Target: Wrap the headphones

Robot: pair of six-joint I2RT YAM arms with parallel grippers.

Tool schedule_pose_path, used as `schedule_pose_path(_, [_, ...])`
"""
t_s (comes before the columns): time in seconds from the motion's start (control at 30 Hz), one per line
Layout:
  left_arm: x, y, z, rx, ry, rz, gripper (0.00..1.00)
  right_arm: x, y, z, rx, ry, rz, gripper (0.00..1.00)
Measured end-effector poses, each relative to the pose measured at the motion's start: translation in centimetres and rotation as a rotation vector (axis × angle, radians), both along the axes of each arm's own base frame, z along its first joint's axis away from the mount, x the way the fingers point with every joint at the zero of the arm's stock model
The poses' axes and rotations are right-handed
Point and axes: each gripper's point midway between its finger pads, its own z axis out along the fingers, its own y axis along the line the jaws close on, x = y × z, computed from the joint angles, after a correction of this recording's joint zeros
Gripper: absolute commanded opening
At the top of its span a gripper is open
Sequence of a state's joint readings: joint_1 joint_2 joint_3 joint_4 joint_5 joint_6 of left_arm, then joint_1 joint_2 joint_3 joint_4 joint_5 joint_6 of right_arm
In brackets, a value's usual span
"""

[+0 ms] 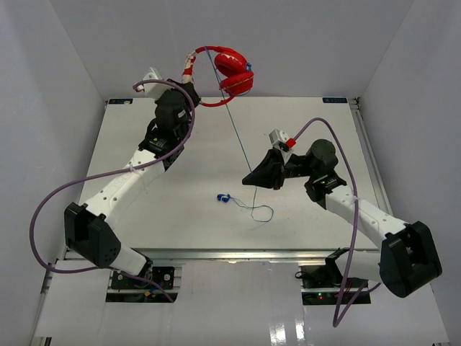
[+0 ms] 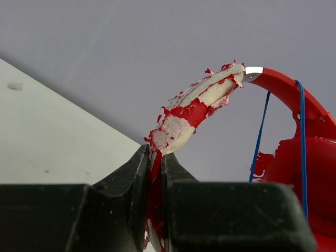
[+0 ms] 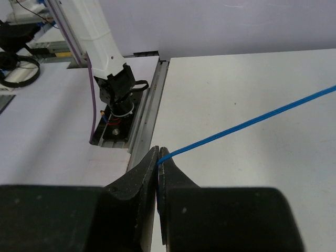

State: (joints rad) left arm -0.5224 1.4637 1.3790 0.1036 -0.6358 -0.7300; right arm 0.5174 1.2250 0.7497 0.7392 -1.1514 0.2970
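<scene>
The headphones (image 1: 234, 72) hang raised over the far edge of the table (image 1: 166, 209), headband clamped in the jaws of the left gripper (image 2: 156, 168). The right gripper (image 3: 158, 160) pinches the cable (image 1: 234, 133), which runs taut between them. Winding looks to be the step in hand, so next the right arm should carry that cable around the headband without slackening.

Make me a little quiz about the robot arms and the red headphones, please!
1. True or false: the left gripper is shut on the peeling padded headband of the bright red over-ear headphones, holding them up off the table.
2. What is the right gripper pinching? A: the long thin blue cable. B: the headband. C: nothing at all.
3. Fill in the word: the small blue plug lies on the flat white ____.

Key: 1 true. 2 A. 3 table.
</scene>
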Motion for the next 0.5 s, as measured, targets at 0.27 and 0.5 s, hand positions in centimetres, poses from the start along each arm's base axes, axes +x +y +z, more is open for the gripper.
schedule_pose_path(0.27, [0.2, 3.3, -6.2, 0.306, 0.105, 0.064, 0.00, 3.1, 0.1, 4.9, -0.061, -0.205, -0.134, 0.08])
schedule_pose_path(0.5, [-1.4, 1.8, -12.9, 0.526, 0.195, -0.104, 0.00, 7.8, -0.6, 9.4, -0.146, -0.422, -0.345, 0.08])
